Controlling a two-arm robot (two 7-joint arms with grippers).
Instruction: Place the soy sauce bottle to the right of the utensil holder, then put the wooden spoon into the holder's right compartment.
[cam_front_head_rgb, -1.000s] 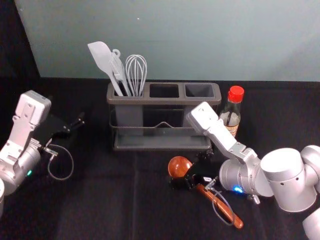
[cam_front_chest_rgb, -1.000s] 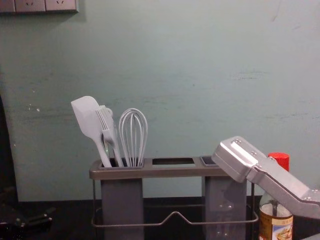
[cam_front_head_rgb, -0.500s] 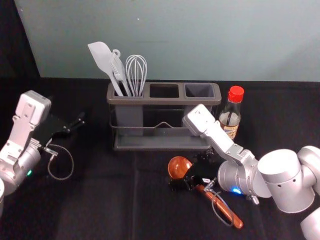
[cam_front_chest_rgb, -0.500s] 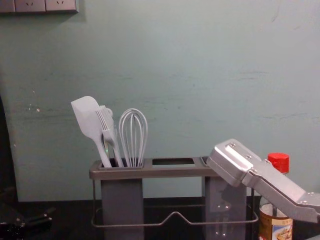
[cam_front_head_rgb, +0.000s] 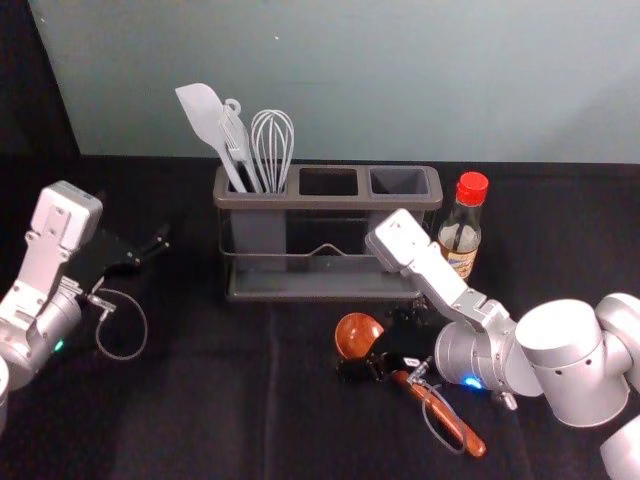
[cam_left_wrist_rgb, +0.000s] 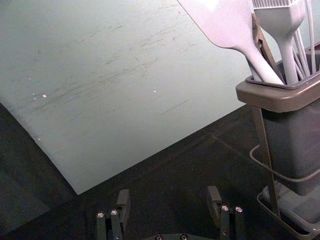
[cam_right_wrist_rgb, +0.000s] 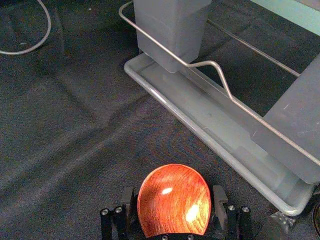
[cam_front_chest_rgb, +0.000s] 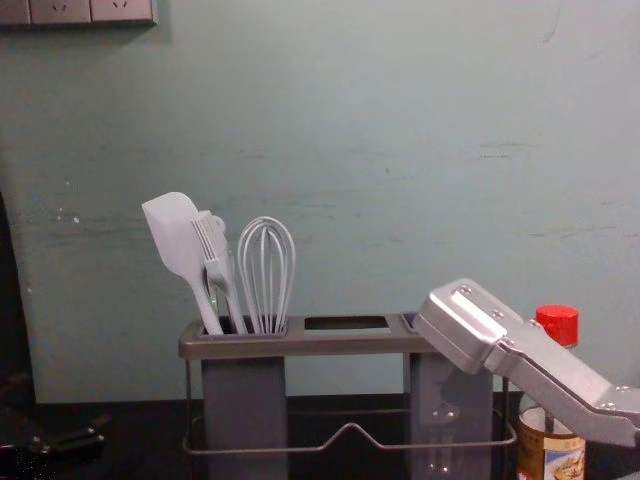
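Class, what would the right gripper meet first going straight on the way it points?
Probably the dark cloth: the right gripper is open around the wooden spoon, though its height above the cloth is unclear.

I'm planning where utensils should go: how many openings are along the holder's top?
3. The left opening has the whisk and spatula standing in it; the middle opening comes next, then the right opening, nearest the bottle.

Right of the utensil holder (cam_front_head_rgb: 330, 202) stands the bottle (cam_front_head_rgb: 461, 236), before the holder the spoon (cam_front_head_rgb: 356, 336).
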